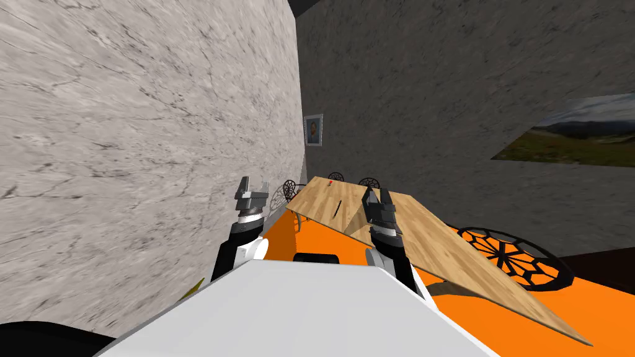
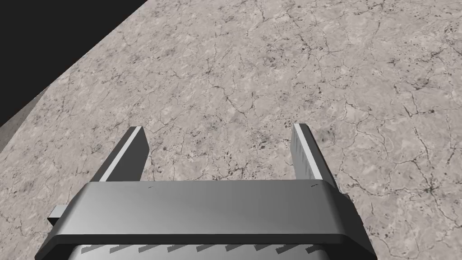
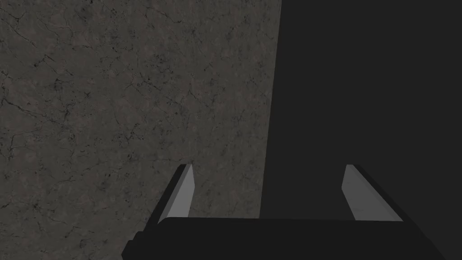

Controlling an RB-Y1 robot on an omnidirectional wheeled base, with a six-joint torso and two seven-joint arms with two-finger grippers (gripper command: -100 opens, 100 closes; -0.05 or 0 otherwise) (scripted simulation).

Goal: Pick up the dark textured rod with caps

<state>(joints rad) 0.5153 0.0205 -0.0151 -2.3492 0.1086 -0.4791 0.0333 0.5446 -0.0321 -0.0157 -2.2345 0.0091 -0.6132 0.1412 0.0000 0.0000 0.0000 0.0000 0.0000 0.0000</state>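
The dark rod [image 1: 338, 209] lies flat on the wooden surface [image 1: 434, 242], thin and slanted, near its middle. The right pincer [image 1: 378, 195] hangs over the surface just beside the rod, fingers apart and holding nothing. The left pincer [image 1: 247, 183] is raised off the surface's edge by the pale wall (also apart, also holding nothing). A small red object [image 1: 330, 183] sits at the far end.
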